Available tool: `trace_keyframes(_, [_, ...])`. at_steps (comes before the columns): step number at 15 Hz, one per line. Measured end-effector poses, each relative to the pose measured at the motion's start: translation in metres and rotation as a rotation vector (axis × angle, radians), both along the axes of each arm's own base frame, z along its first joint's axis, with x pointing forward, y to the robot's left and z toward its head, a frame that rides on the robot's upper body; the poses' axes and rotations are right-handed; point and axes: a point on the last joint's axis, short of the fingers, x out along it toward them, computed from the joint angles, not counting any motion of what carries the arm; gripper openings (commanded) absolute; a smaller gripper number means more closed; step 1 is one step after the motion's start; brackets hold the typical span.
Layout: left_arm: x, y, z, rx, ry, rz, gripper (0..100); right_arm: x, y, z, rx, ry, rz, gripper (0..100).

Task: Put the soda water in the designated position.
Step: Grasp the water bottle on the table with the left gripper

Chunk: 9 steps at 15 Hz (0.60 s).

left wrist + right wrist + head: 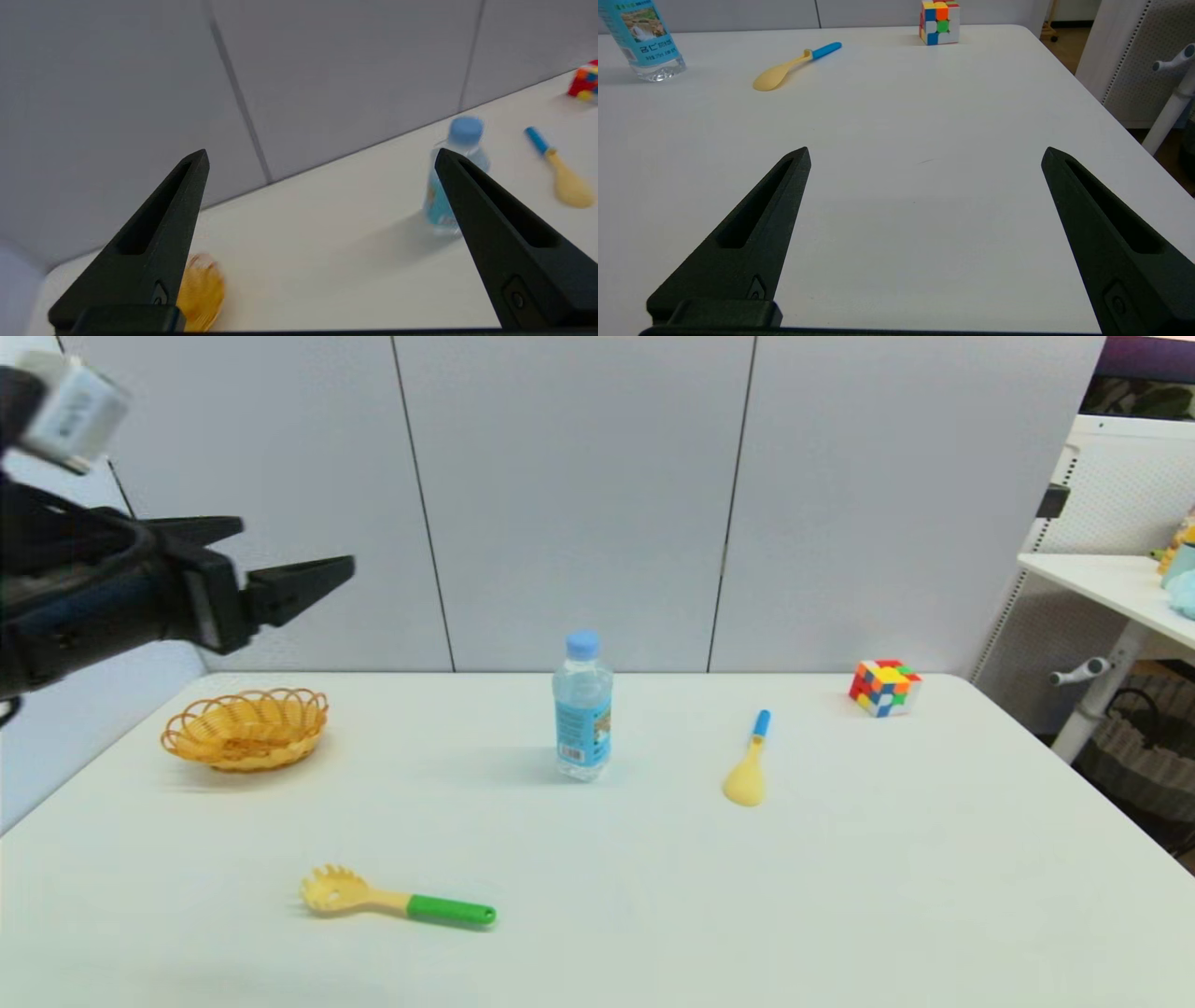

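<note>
Clear plastic soda water (583,707) is stood upright mid-table, right of the basket (246,728). Raised above that basket, the left gripper (289,560) is held spread, empty. The right gripper (924,156) is spread too, low over the table, well clear of the bottle.

Even, bright light fills the scene. The soda water (583,707) throws a soft shadow to its left across the white table (653,896), without glare. The left wrist view is motion-blurred, smearing the basket (202,291) and the blue-handled spoon (560,170).
</note>
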Motion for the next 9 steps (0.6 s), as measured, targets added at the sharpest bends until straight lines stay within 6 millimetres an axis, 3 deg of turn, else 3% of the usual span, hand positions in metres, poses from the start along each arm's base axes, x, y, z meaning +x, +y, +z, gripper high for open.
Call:
trace_keyframes(4, [0.06,-0.055,-0.035,-0.005,0.054,-0.132,100,0.0,0.0,0.0,0.0,0.0,0.0,100])
trace_keyframes(7, [0.085,-0.095,-0.066,-0.04,0.085,-0.206,100,0.0,0.0,0.0,0.0,0.0,0.0,100])
trace_keyframes(9, [0.096,-0.111,-0.082,-0.056,0.084,-0.23,100,0.0,0.0,0.0,0.0,0.0,0.0,100])
